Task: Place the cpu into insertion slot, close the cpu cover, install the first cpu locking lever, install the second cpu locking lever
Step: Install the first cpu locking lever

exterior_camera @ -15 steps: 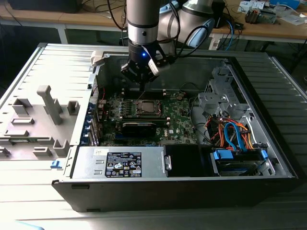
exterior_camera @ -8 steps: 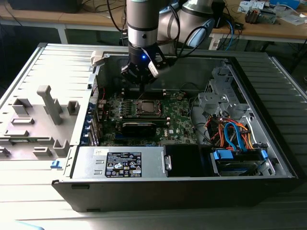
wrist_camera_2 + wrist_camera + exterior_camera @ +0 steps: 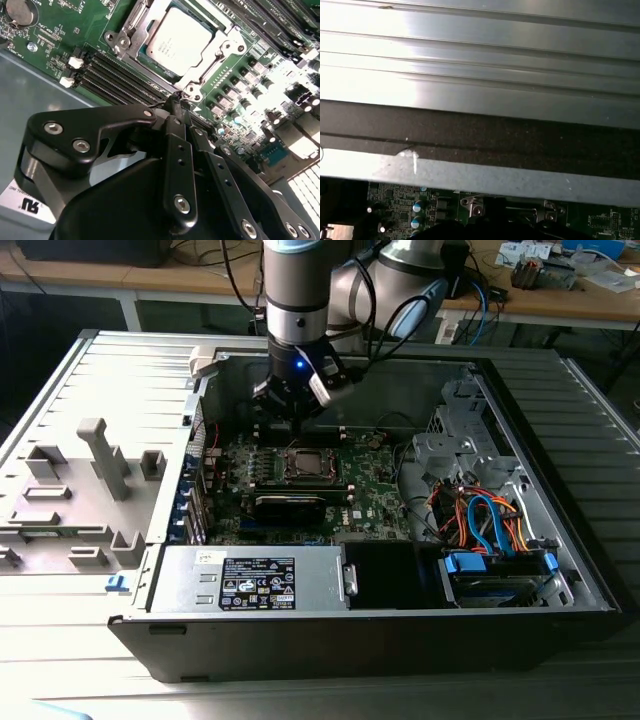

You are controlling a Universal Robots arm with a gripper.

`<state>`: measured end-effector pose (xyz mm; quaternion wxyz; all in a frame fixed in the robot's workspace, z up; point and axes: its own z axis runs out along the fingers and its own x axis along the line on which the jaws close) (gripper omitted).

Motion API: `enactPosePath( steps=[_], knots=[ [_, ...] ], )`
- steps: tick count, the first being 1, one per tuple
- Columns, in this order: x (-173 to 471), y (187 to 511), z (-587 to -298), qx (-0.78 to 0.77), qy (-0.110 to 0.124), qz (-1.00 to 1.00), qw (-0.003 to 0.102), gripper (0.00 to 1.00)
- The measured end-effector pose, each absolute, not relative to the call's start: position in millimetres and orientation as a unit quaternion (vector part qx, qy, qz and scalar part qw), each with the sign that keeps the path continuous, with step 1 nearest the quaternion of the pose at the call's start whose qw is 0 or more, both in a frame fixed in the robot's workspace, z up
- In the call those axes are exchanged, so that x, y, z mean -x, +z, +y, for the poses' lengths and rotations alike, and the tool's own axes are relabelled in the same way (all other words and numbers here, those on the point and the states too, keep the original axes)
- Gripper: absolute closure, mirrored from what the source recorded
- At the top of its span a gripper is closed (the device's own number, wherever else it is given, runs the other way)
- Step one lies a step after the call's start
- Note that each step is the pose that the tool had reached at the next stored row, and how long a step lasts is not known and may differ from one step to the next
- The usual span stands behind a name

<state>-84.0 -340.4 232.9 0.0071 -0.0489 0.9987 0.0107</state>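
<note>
Lying open on the bench (image 3: 60,640), a computer case (image 3: 560,490) takes up most of the exterior view, with the arm (image 3: 300,300) reaching down into it from above near the case's far wall. Under the gripper (image 3: 290,412) spreads the green motherboard (image 3: 375,480), and toward the near wall from the gripper sits a grey power supply (image 3: 255,585), while a bundle of orange and blue cables (image 3: 480,520) lies well off toward the exterior view's right. In the second wrist view the gripper (image 3: 177,107) has its black fingers (image 3: 180,150) drawn together with no gap between the tips and nothing between them, hanging just above the board at the edge of the socket. Just beyond those tips lies the insertion slot (image 3: 125,42), ringed by its silver frame, with the cpu (image 3: 177,40) seated flat inside it, grey metal top facing up. The cpu cover (image 3: 207,75) lies down flat around the chip, its window framing the metal top. Beside the gripper run dark memory slots (image 3: 117,80), and a coin cell (image 3: 20,11) sits farther away on the board. In the first wrist view, the case's metal wall (image 3: 480,65) rises beyond the gripper.
</note>
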Motion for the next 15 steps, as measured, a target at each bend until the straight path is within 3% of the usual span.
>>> enactPosePath(
  steps=[15],
  knots=[
    [71,217,-333,0.06,0.008,0.998,0.007,0.89]
  ],
)
